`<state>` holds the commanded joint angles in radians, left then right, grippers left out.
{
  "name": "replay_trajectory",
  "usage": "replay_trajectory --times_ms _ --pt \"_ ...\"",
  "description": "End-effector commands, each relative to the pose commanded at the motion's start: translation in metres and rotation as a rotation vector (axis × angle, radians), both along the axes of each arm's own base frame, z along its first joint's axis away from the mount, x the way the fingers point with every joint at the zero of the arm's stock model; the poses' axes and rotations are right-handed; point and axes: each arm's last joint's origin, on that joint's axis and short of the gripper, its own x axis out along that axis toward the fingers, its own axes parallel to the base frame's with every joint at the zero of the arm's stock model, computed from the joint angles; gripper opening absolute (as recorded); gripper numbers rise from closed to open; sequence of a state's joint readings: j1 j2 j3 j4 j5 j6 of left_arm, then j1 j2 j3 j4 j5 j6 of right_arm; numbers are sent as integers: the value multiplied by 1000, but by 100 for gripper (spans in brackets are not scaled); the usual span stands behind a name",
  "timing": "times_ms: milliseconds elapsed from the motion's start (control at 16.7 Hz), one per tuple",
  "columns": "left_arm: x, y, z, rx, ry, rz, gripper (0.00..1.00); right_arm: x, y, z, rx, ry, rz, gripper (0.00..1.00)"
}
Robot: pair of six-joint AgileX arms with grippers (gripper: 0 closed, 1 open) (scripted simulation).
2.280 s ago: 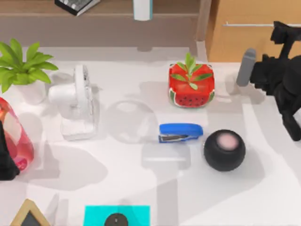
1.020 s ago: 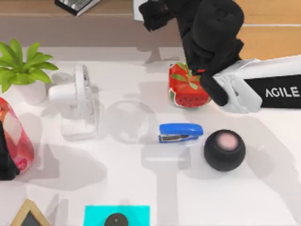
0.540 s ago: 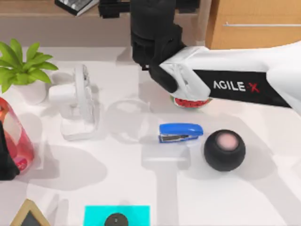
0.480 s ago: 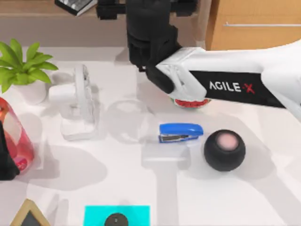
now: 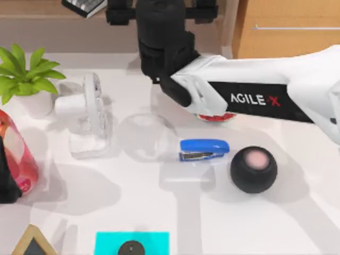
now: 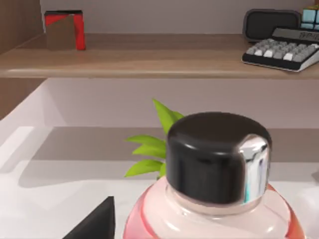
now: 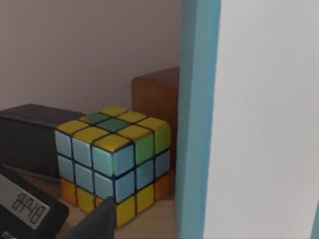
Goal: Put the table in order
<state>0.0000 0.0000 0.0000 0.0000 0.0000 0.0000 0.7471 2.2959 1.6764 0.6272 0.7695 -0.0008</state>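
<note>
Lower frame: large smooth white table (image 5: 265,223) spans the whole view; small cyan rectangular pad (image 5: 154,239) at its bottom edge. Open room lower right.

Left edge: left gripper (image 5: 6,180) parked beside rounded red bottle with black cap (image 5: 18,154). Grip state cannot tell.

Centre: blue stapler (image 5: 204,149) just beside black spherical speaker (image 5: 253,169), both unmoved.

Upper centre: right gripper (image 5: 162,8) swung in from right edge within about two seconds, now over brown wooden shelf (image 5: 42,10), arm covering the red watermelon-patterned pot (image 5: 215,116). Grip state cannot tell. White blue-edged box (image 7: 249,119) close ahead, multicoloured puzzle cube (image 7: 112,159) beside; tight clearance. Probably reaching for box; tidying barely begun.
</note>
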Motion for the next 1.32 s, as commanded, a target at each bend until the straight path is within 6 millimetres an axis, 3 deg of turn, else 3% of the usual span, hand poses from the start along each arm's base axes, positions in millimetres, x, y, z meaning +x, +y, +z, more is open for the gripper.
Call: replay_trajectory --times_ms 300,540,1320 --pt "0 0 0 0 0 0 100 17 2 0 1 0 1 100" --pt "0 0 0 0 0 0 100 18 2 0 0 0 1 100" --pt "0 0 0 0 0 0 100 18 2 0 0 0 1 2"
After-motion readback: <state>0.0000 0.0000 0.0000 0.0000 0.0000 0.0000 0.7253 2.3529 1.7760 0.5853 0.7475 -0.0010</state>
